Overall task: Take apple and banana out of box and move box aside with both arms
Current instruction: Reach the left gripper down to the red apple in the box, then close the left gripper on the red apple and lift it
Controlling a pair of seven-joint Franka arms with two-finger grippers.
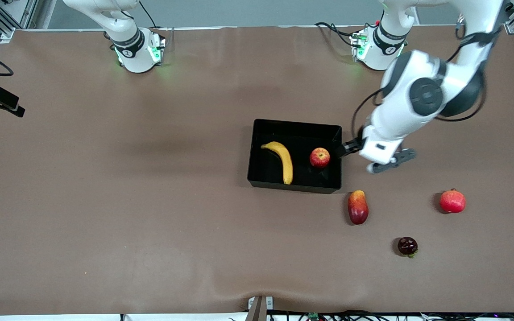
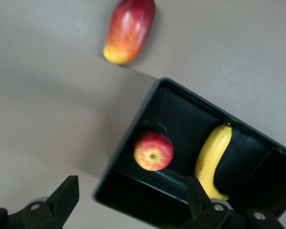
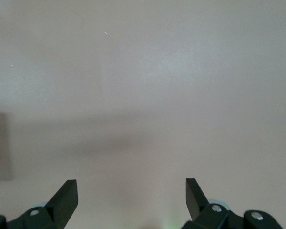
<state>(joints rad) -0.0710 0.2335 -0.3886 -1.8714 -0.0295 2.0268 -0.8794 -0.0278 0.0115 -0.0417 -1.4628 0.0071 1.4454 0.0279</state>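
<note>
The black tray (image 1: 294, 186) lies at mid-table. The yellow banana (image 1: 282, 160) and the red apple (image 1: 320, 157) lie inside it, the apple toward the left arm's end. My left gripper (image 1: 344, 150) is open and empty, high over the tray's end wall beside the apple. In the left wrist view my left gripper (image 2: 131, 200) straddles that wall of the tray (image 2: 181, 109), one finger over the table and one over the tray's inside, with the apple (image 2: 153, 151) and banana (image 2: 212, 155) ahead. My right gripper (image 3: 131, 195) is open and empty over bare table; it is at the left edge of the front view.
A red-yellow mango (image 1: 358, 207) lies just nearer the front camera than the tray's corner, and it shows in the left wrist view (image 2: 129, 31). A pomegranate (image 1: 452, 201) and a small dark fruit (image 1: 407, 246) lie toward the left arm's end.
</note>
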